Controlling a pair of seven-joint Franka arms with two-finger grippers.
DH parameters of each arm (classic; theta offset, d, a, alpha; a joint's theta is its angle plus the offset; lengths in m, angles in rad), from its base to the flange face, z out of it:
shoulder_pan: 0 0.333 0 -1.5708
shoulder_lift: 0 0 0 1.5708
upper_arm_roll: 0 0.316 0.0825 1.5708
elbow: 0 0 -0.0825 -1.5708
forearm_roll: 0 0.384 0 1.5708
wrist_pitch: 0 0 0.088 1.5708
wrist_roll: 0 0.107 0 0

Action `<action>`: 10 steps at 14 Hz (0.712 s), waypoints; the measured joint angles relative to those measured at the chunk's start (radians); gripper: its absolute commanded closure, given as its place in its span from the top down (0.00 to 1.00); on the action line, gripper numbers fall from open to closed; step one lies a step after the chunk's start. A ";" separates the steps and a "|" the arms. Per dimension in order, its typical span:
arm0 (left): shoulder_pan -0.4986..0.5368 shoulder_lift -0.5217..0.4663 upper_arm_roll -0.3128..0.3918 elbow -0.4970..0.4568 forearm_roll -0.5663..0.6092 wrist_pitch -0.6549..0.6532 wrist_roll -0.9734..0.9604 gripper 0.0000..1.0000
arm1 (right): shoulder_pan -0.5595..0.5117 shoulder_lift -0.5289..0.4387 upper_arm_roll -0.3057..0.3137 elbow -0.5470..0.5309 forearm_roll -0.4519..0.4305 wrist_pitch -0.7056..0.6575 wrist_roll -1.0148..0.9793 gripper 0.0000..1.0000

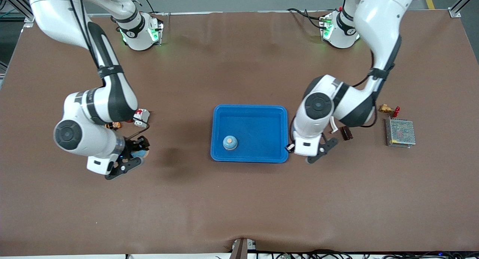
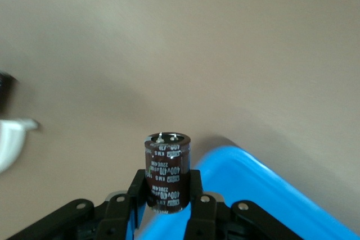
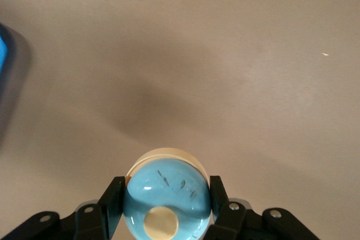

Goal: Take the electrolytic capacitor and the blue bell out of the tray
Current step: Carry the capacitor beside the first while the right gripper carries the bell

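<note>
My left gripper (image 1: 320, 150) is shut on a dark brown capacitor (image 2: 167, 172) with white print and holds it upright over the table, just beside the blue tray (image 1: 250, 110) at its left-arm end. The tray's corner shows in the left wrist view (image 2: 270, 195). In the front view my left wrist hides the capacitor. My right gripper (image 1: 129, 160) is shut on a light blue bell (image 3: 167, 192) with a cream button, held over bare table toward the right arm's end; the bell also shows in the front view (image 1: 143, 152). A second blue bell (image 1: 230, 142) sits in the tray.
A dark brown block (image 1: 346, 133), a brass fitting with a red handle (image 1: 388, 109) and a metal mesh power supply (image 1: 400, 132) lie toward the left arm's end. A white and red breaker (image 1: 142, 116) and a small orange part (image 1: 114, 125) lie beside my right arm.
</note>
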 measured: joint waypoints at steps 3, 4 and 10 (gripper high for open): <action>0.088 -0.060 0.000 -0.105 0.000 0.000 0.180 0.00 | -0.043 0.017 0.000 -0.006 0.000 0.030 -0.100 0.52; 0.118 -0.077 0.001 -0.137 0.000 0.000 0.240 0.00 | -0.056 0.029 0.000 -0.007 0.000 0.044 -0.133 0.52; 0.331 -0.138 0.002 -0.252 0.000 0.002 0.609 0.00 | -0.149 0.148 0.000 -0.014 0.000 0.179 -0.399 0.52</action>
